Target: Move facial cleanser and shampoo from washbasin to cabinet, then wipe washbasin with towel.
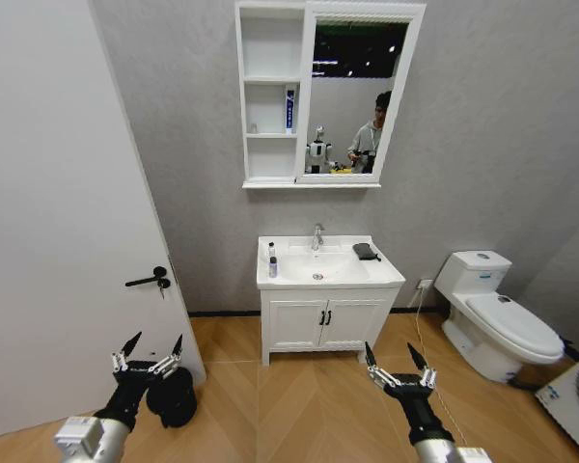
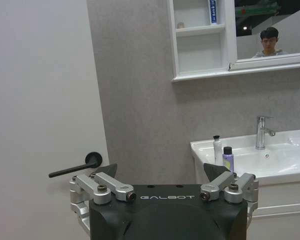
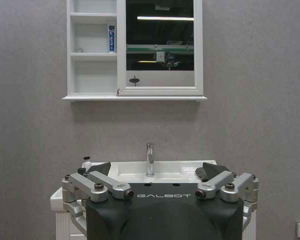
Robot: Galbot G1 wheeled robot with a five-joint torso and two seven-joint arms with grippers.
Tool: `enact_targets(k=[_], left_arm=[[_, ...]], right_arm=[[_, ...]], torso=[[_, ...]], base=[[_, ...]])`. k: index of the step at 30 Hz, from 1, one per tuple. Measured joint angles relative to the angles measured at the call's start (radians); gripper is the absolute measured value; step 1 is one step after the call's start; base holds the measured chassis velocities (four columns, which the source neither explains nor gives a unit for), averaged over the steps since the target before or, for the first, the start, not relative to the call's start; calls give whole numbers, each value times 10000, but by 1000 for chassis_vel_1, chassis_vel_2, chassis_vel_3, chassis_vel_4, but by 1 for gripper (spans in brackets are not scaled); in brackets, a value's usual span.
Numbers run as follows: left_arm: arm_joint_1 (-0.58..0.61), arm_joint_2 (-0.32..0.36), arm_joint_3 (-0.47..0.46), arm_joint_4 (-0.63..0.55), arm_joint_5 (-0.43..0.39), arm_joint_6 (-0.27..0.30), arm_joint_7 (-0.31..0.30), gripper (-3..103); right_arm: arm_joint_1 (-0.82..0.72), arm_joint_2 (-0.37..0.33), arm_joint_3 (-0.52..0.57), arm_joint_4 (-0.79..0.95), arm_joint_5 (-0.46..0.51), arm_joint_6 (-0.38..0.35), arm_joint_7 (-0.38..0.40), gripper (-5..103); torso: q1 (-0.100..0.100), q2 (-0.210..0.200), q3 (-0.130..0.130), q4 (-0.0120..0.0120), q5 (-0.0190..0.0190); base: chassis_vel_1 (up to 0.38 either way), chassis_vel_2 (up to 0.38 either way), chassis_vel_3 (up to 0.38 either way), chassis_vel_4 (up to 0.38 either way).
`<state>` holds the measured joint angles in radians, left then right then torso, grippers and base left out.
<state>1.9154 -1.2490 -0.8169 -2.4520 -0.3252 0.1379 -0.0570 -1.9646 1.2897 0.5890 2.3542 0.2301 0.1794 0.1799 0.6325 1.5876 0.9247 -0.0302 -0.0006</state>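
The washbasin (image 1: 372, 275) stands against the far wall, its chrome tap (image 1: 317, 236) at the back. At its left rim stand two small bottles, one white with a dark cap (image 1: 271, 252) and one purple (image 1: 273, 268); I cannot tell which is the facial cleanser and which the shampoo. The dark towel (image 1: 366, 251) lies on the right rim. Above hangs the cabinet (image 1: 271, 96), with a blue-and-white tube (image 1: 289, 109) on its middle shelf. My left gripper (image 1: 151, 355) and right gripper (image 1: 397, 365) are open and empty, held level well above the floor, well short of the basin. Both bottles (image 2: 218, 150) also appear in the left wrist view.
A white door with a black handle (image 1: 147, 281) is close on my left. A black object (image 1: 174, 397) sits on the floor by the left gripper. The toilet (image 1: 492, 318) stands at the right. The low vanity (image 1: 323, 323) carries the basin, with wooden floor before it.
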Motion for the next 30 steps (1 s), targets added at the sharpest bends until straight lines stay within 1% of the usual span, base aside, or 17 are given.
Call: enact_targets(k=[10,15,18,19,22,23,25,27,28,29,30], left_arm=[[43,-33,49,-15,79,19,-4,98],[66,-36,53,-20,100,19,-4,98],[67,-49,63,-20,117,19,0,98],[67,-53,68,-20,124,19,1,98],[68,-59,81,-21,142,18,5,98],[80,-70,100,-18,158,15,15,98],[103,-72,111,-18,166,13,76,98],[195,-71,164,-52,277,-43,358,98],[195,-71,164,-52,277,-43,358,98],[229,-65,210,-58,345,-92,510,98],[240,-64,233,-60,383,-110,563,98]], right_arm=[[-26,77,-19,14,16,27,23,100],[-45,137,-37,26,-1,90,36,100],[-73,155,-41,36,-14,128,41,100],[-87,159,-42,54,-18,145,41,100],[-106,166,-43,84,-28,183,41,100],[-148,188,-45,120,-61,254,25,100],[-159,201,-47,122,-89,286,19,100],[-186,240,-73,124,-151,354,2,100],[-186,240,-73,124,-151,354,2,100],[-198,256,-87,125,-204,393,-6,100],[-202,261,-94,124,-226,422,-7,100]], torso=[[-1,1,0,0,0],[-3,3,-1,0,-3],[-4,3,-2,-3,1],[-2,3,0,-3,-3],[2,0,1,3,6],[2,0,1,-2,1],[2,0,1,-1,0],[1,0,0,1,0],[1,0,0,1,0],[1,1,0,-3,-6],[0,1,0,-1,0]], base=[[0,0,0,0],[-92,118,91,-113],[-194,170,181,-232],[-211,210,225,-249],[-222,224,267,-248],[-269,256,274,-301],[-286,292,274,-301],[-292,325,329,-309],[-298,325,347,-329],[-323,337,363,-352],[-335,376,363,-352]])
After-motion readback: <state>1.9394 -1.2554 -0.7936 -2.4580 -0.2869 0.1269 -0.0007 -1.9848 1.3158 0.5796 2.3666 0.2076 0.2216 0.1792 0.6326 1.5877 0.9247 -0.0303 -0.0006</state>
